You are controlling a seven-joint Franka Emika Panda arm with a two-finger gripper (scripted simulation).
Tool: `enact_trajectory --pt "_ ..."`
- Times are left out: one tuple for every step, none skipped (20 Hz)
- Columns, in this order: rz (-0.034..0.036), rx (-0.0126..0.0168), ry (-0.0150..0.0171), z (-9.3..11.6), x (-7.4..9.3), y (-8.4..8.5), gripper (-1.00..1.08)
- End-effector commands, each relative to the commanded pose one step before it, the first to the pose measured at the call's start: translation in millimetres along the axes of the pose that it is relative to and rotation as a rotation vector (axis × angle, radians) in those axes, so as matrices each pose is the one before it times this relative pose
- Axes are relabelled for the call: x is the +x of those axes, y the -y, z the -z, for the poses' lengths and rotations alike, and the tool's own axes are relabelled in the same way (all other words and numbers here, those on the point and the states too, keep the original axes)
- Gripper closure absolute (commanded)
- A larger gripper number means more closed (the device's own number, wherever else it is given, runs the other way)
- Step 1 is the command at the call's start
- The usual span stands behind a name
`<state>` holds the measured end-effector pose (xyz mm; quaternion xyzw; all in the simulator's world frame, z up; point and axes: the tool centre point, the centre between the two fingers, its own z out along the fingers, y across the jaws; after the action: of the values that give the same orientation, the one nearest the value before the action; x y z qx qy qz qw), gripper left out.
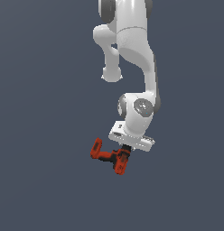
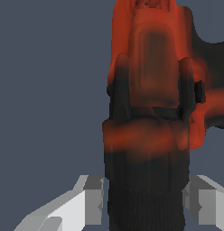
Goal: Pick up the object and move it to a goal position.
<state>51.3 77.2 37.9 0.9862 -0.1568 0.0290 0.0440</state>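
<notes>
Fingers [image 2: 77, 205] flank the drill [image 1: 111, 156], closed on its black end | my gripper [image 1: 126, 149] carries it clear of the floor | long axis trails toward the exterior view's left | goal not visible

A plain, flat grey-blue backdrop [image 1: 41, 113] fills both views.

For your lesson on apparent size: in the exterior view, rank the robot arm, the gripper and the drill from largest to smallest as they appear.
1. Robot arm, by far the largest.
2. Drill and gripper: these look alike in size, with the gripper's fingers hidden behind the drill, so I would not rank them.
</notes>
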Motion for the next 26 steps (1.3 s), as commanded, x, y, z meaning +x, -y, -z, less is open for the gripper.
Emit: enact_trajectory --pt "-0.00208 0.00154 -0.00483 8.26 1.41 -9.27 1.08" --pt "0.00000 0.00000 0.00000 2.89 -0.45 -4.55 1.08" --pt "0.00000 0.00000 0.00000 3.22 -0.50 -5.07 1.08" --pt "0.00000 0.00000 0.00000 3.55 -0.55 -5.59 1.08" --pt "0.00000 0.00000 0.00000 3.90 -0.60 -6.13 1.08" --pt "0.00000 0.00000 0.00000 4.25 -0.65 -6.68 1.08" --pt "-0.00010 0.00062 0.00028 4.60 -0.66 -7.33 1.08" --pt "0.00000 0.00000 0.00000 4.99 -0.74 -7.83 1.08" --pt "0.00000 0.00000 0.00000 5.38 -0.79 -8.43 1.08" --pt "0.00000 0.00000 0.00000 5.78 -0.83 -9.05 1.08" --pt "0.00000 0.00000 0.00000 6.20 -0.88 -9.70 1.08" --pt "0.00000 0.00000 0.00000 6.60 -0.91 -10.30 1.08" --pt "0.00000 0.00000 0.00000 6.74 -0.91 -10.51 1.08" --pt "-0.00011 0.00066 0.00019 6.77 -0.85 -10.64 1.08" --pt "0.00000 0.00000 0.00000 6.75 -0.86 -10.49 1.08" --pt "0.00000 0.00000 0.00000 6.73 -0.83 -10.43 1.08" --pt "0.00000 0.00000 0.00000 6.69 -0.80 -10.35 1.08" --pt "0.00000 0.00000 0.00000 6.64 -0.77 -10.26 1.08" --pt "0.00000 0.00000 0.00000 6.61 -0.73 -10.18 1.08" --pt "-0.00005 0.00068 0.00007 6.62 -0.65 -10.23 1.08" --pt "0.00000 0.00000 0.00000 6.55 -0.61 -10.05 1.08" --pt "0.00000 0.00000 0.00000 6.44 -0.57 -9.86 1.08" --pt "0.00000 0.00000 0.00000 6.22 -0.54 -9.50 1.08" --pt "0.00000 0.00000 0.00000 5.94 -0.51 -9.05 1.08" --pt "0.00000 0.00000 0.00000 5.69 -0.44 -8.66 1.08" --pt "0.00000 0.00000 0.00000 5.48 -0.32 -8.35 1.08"
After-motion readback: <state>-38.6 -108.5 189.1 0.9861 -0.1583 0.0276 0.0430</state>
